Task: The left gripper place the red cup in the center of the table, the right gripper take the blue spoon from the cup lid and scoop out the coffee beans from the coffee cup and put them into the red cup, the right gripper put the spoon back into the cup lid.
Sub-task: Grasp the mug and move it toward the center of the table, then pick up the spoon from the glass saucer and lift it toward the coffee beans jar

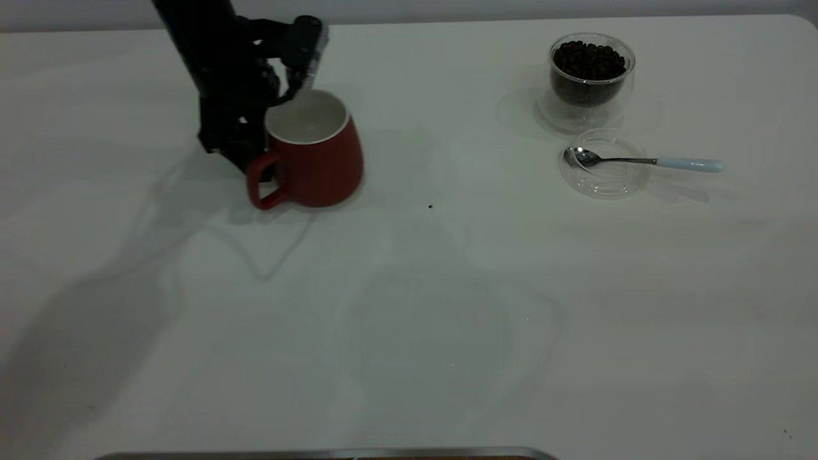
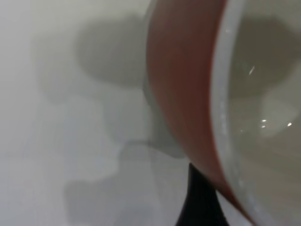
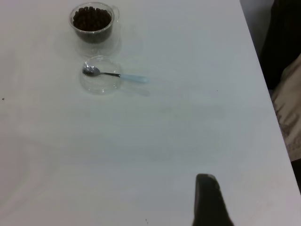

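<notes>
The exterior camera looked down steeply across the white surface [image 1: 447, 319], from the arms' own side, and took in both the red cup [image 1: 313, 153] and, well off to that view's right of it, the coffee cup [image 1: 591, 76] with the cup lid [image 1: 604, 176] just in front. The left wrist camera sat pressed close against the red cup [image 2: 183, 94], so that its wall and white inside filled about the right half of the view. The right wrist camera hung high and far back, sharing the coffee cup [image 3: 92, 21], cup lid [image 3: 99, 81] and blue spoon [image 3: 115, 74] with the exterior view.
</notes>
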Controlling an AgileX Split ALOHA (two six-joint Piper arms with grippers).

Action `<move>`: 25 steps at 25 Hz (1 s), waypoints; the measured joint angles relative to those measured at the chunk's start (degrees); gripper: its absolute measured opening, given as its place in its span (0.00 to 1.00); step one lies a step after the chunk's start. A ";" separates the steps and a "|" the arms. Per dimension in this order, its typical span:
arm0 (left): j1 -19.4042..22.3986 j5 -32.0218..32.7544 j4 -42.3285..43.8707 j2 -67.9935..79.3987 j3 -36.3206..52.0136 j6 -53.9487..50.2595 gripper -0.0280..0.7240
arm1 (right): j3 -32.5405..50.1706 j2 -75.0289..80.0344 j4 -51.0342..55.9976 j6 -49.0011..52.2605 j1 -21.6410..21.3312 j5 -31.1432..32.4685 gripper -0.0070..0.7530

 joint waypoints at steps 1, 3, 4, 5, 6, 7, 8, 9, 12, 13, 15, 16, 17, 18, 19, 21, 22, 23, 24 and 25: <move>-0.58 -0.77 0.00 0.00 0.00 -0.71 0.82 | 0.00 0.00 0.00 0.00 0.00 0.00 0.66; -1.90 -2.22 0.00 0.00 0.00 -1.85 0.82 | 0.00 0.00 0.00 0.00 0.00 0.00 0.66; -2.47 -3.13 0.00 0.00 0.00 -2.27 0.82 | 0.00 0.00 0.00 0.00 0.00 0.00 0.66; -3.08 -3.78 -0.07 0.00 0.00 -2.64 0.82 | 0.00 0.00 0.00 0.00 0.00 0.00 0.66; -3.53 -4.33 -0.13 0.00 0.00 -2.95 0.82 | 0.00 0.00 0.00 0.00 0.00 0.00 0.66; -3.72 -4.62 -0.13 0.00 0.00 -3.32 0.82 | 0.00 0.00 0.00 0.00 0.00 0.00 0.66; -3.94 -4.62 -0.19 0.00 0.00 -3.70 0.82 | 0.00 0.00 0.00 0.00 0.00 0.00 0.66; -3.98 -4.55 -0.19 0.00 0.00 -4.34 0.82 | 0.00 0.00 0.00 0.00 0.00 0.00 0.66; -3.79 -1.55 1.34 -0.25 0.00 -7.02 0.82 | 0.00 0.00 0.00 0.00 0.00 0.00 0.66; -3.60 0.12 3.04 -0.68 0.00 -8.04 0.82 | 0.00 0.00 0.00 0.00 0.00 0.00 0.66; -3.40 5.00 7.59 -2.25 0.00 -10.52 0.82 | 0.00 0.00 0.00 0.00 0.00 0.00 0.66; -3.28 7.05 10.16 -3.55 0.00 -11.98 0.82 | 0.00 0.00 0.00 0.00 0.00 0.00 0.66; -3.11 9.34 12.42 -5.10 0.00 -13.47 0.82 | 0.00 0.00 0.00 0.00 0.00 0.00 0.66; -2.97 11.22 14.00 -6.65 0.00 -15.53 0.82 | 0.00 0.00 0.00 0.00 0.00 0.00 0.66; -2.74 12.79 15.51 -8.66 0.00 -17.61 0.82 | 0.00 0.00 0.00 0.00 0.00 0.00 0.66; -2.40 14.61 16.33 -13.38 0.00 -20.48 0.82 | 0.00 0.00 0.00 0.00 0.00 0.00 0.66; -2.34 15.66 16.33 -15.57 0.00 -21.81 0.82 | 0.00 0.00 0.00 0.00 0.00 0.00 0.66; -2.29 16.36 16.09 -18.42 0.00 -22.78 0.82 | 0.00 0.00 0.00 0.00 0.00 0.00 0.66; -2.29 17.23 15.41 -21.43 0.00 -23.56 0.82 | 0.00 0.00 0.00 0.00 0.00 0.00 0.66; -2.29 18.28 14.57 -24.09 0.00 -24.49 0.82 | 0.00 0.00 0.00 0.00 0.00 0.00 0.66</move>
